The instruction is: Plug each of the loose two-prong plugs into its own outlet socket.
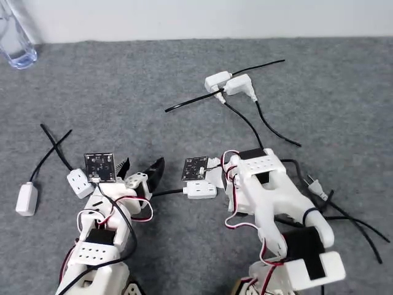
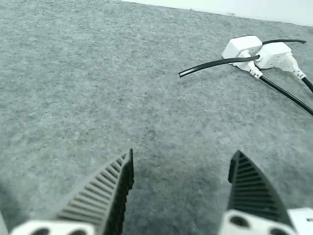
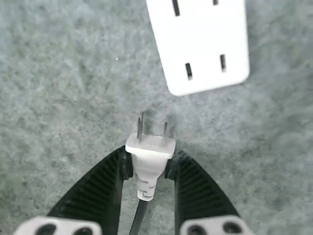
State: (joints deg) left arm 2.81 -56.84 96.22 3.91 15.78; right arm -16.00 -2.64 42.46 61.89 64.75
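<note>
We judge the task partly done. Far up the carpet [image 1: 123,92], two seated plugs seem joined to their far outlets [image 1: 216,80], while a loose plug [image 1: 314,185] lies beside the right arm. Our right gripper [image 3: 149,164] is clamped on a white two-prong plug [image 3: 150,147], its prongs just short of the outlet block [image 3: 198,39]. The right wrist view shows that gap, while in the high view the arm covers it. Our left gripper [image 2: 181,171] hangs spread wide over bare carpet.

The plug [image 3: 149,147] sits between the right gripper's [image 3: 149,157] fingers, just before the outlet block [image 3: 200,44]. Two touching outlets [image 1: 236,85] lie well behind it.
</note>
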